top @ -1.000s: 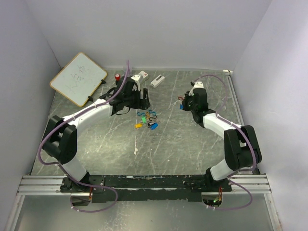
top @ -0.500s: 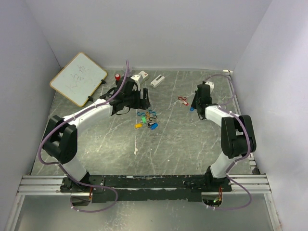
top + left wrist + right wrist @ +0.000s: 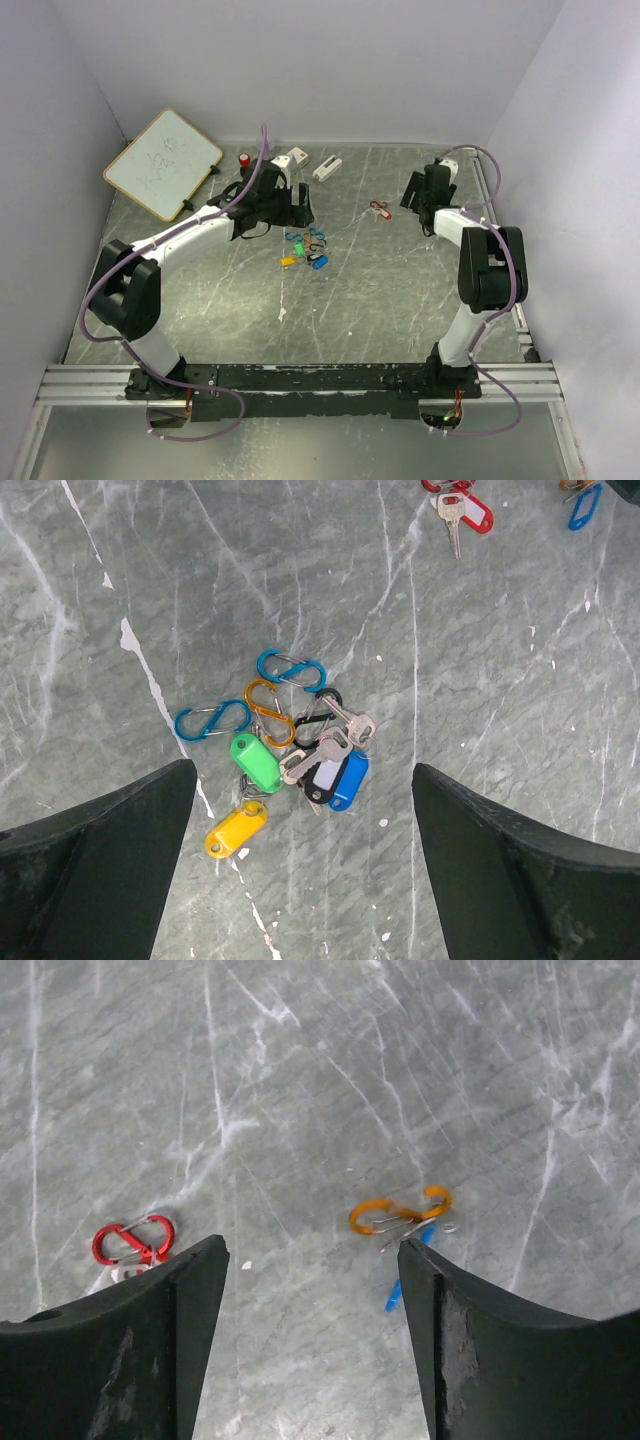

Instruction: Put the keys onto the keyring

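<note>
Here the main heap of keys [image 3: 300,763] lies directly beneath the left gripper [image 3: 297,212] — in your left wrist view it sits centred in the gap between the two dark fingers [image 3: 100,865], touching neither. The heap's long axis runs on a diagonal, from the blue carabiner [image 3: 290,668] at the far end to the yellow tag [image 3: 237,828] nearest the left-hand finger, so it lies askew to the line on which the jaws close. The left jaws stand wide and released, holding nothing. The left arm reaches forward over the table [image 3: 380,300], elbow bent, wrist turned down over the heap; it is plainly the nearer arm for this group. The right gripper [image 3: 310,1250] is likewise released and empty, poised near the far right of the table, its arm drawn up along the right edge. Just beyond its fingertips lie two outliers — an orange carabiner [image 3: 400,1210] with a blue tag [image 3: 398,1295] towards the right finger, and a red carabiner [image 3: 133,1242] towards the left. Judge these yours to take with the right arm; a descent onto either probably needs a sideways shift first.
</note>
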